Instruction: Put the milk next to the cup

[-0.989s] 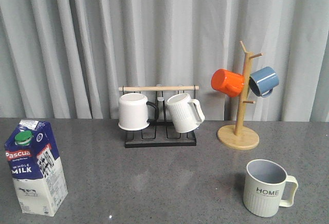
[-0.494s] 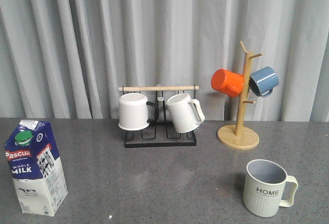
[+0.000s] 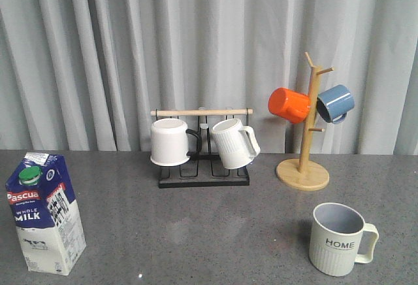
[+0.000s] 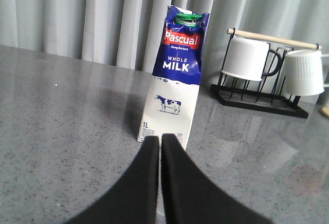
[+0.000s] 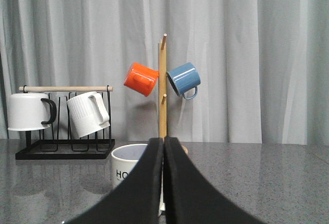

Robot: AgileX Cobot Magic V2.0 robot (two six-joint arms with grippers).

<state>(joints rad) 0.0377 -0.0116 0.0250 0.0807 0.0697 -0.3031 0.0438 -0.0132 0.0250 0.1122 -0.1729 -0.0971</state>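
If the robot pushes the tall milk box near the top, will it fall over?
Probably, yes. The milk is tall on a small base, so a high push could tip it. Its flat sides mean it won't roll. The green cap looks closed, so spilling seems unlikely.

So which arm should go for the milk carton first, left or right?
Probably the left. The milk stands at the table's left side, and the left gripper, shut, points straight at it in the left wrist view. The right gripper, also shut, faces the cup on the far right.

Nothing has changed: the milk (image 3: 44,214) and cup (image 3: 340,239) are unmoved.
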